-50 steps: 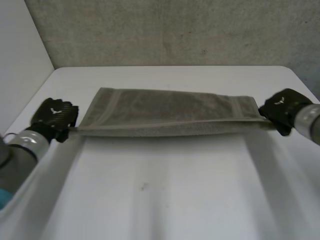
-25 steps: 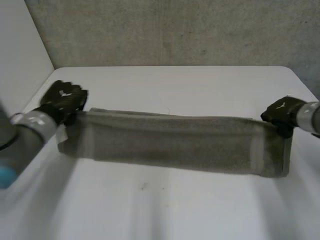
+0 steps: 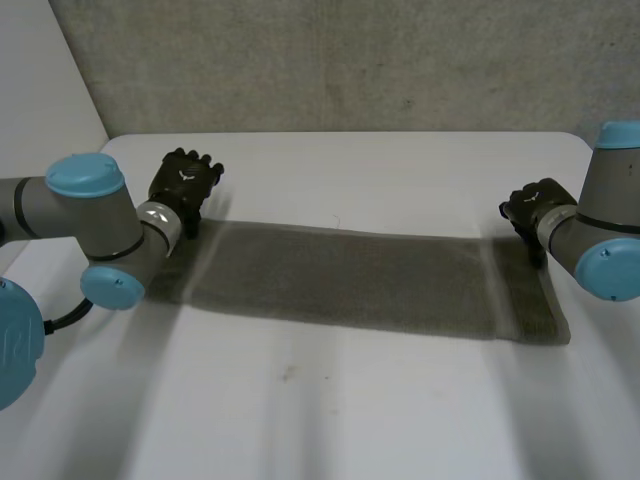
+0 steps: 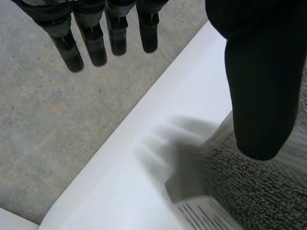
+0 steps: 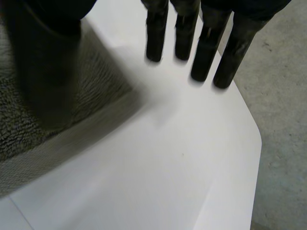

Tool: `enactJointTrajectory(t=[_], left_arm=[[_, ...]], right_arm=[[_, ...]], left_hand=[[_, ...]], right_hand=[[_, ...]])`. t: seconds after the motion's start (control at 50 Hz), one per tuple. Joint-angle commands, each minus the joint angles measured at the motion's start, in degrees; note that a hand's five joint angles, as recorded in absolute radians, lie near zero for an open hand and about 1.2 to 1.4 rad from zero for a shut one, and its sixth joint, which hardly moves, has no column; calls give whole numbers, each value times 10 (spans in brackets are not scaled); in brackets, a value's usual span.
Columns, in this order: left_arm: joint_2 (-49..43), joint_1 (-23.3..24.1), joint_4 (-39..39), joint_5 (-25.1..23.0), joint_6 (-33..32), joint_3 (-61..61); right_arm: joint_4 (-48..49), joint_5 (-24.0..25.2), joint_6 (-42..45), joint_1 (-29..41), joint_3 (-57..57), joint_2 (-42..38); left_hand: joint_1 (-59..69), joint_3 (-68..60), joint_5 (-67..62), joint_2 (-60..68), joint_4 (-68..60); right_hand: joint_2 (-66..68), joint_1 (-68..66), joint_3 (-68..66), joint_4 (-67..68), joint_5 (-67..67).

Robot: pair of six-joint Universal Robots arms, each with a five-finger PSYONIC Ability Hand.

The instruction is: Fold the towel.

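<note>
A grey towel [image 3: 350, 280] lies flat on the white table [image 3: 400, 160] as a long folded strip running left to right. My left hand [image 3: 182, 183] hovers just beyond the strip's far left corner. In the left wrist view its fingers [image 4: 91, 43] are straight and apart from the thumb [image 4: 259, 96], holding nothing, with the towel [image 4: 259, 196] below the thumb. My right hand [image 3: 532, 207] is at the far right corner. In the right wrist view its fingers [image 5: 206, 48] are straight over bare table, and the towel [image 5: 29, 129] lies under the thumb.
A grey concrete wall [image 3: 350, 60] rises behind the table's far edge. A white panel [image 3: 40, 100] stands at the left. The table's right corner [image 5: 256, 139] lies just past my right fingertips. Bare tabletop stretches in front of the towel.
Both hands carried the stretched towel away from me, set it down flat and opened, letting go of its corners. Both arms have swung inward.
</note>
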State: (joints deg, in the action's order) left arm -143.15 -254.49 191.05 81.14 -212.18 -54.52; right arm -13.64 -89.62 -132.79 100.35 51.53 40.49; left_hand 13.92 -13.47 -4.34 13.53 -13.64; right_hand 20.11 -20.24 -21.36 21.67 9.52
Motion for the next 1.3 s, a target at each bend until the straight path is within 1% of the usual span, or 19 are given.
enactJointTrajectory(t=[0.02,0.1,0.14,0.16,0.3,0.44,0.54,0.62,0.7,0.76,0.82,0.86,0.88,0.92,1.04,1.08,1.18,1.26,1.3], left_arm=[[20,0,1,0,7,-7],[73,0,-2,1,24,-39],[98,-1,-2,0,39,-61],[127,-2,0,0,57,-88],[243,-7,15,-3,148,-208],[341,-12,74,-3,261,-331],[355,-11,113,-3,290,-376],[355,-11,128,-1,290,-387],[354,-11,131,0,293,-390],[354,-12,131,0,293,-392],[355,-12,131,0,294,-394],[355,-12,132,0,294,-397],[355,-12,132,-1,294,-400],[355,-12,132,-2,294,-400],[355,-13,133,-2,295,-404],[356,-13,133,-1,295,-404],[357,-12,133,0,295,-405],[358,-11,133,-1,295,-409],[369,-12,133,-1,295,-413]], right_arm=[[-5,-13,-25,1,24,32],[5,-9,-76,-2,67,85],[20,0,-114,-5,118,142],[20,0,-114,-5,118,143],[37,47,-129,-7,271,270],[37,52,-124,-6,375,303],[82,64,-121,-7,461,313],[179,69,-120,-7,525,318],[222,67,-119,-6,535,297],[226,66,-118,-7,532,281],[229,61,-103,-13,521,250],[233,59,-77,-28,514,233],[233,59,-77,-28,514,233],[241,59,-51,-45,511,231],[244,49,-13,-79,500,224],[244,20,18,-111,491,236],[241,-15,70,-149,464,279],[243,-21,107,-147,430,294],[243,-30,125,-120,381,296]], left_hand=[[-37,33,41,-33,34],[-37,33,41,-33,34],[-37,33,41,-33,34],[-37,33,41,-33,34],[-37,33,41,-33,34],[-37,33,41,-33,34],[-37,33,41,-33,34],[-37,33,41,-33,34],[-37,33,41,-33,34],[-37,33,41,-33,34],[-37,33,41,-33,34],[-37,33,41,-33,34],[-37,33,41,-33,34],[-37,33,41,-33,34],[-37,33,41,-33,34],[-37,33,41,-33,34],[-37,33,41,-33,34],[-37,33,41,-33,34],[-37,33,41,-33,34]], right_hand=[[-101,102,114,-117,-95],[-101,102,114,-117,-95],[-101,102,114,-117,-95],[-101,102,114,-117,-95],[-101,102,114,-117,-95],[-101,102,114,-117,-95],[-101,102,114,-117,-95],[19,-17,-6,3,25],[106,-105,-94,91,112],[125,-124,-113,110,131],[196,-194,-183,180,202],[363,-362,-351,347,369],[364,-363,-351,348,370],[565,-564,-552,549,571],[599,-598,-586,583,605],[599,-598,-586,583,605],[599,-598,-586,583,605],[599,-598,-586,583,605],[599,-598,-586,583,605]])
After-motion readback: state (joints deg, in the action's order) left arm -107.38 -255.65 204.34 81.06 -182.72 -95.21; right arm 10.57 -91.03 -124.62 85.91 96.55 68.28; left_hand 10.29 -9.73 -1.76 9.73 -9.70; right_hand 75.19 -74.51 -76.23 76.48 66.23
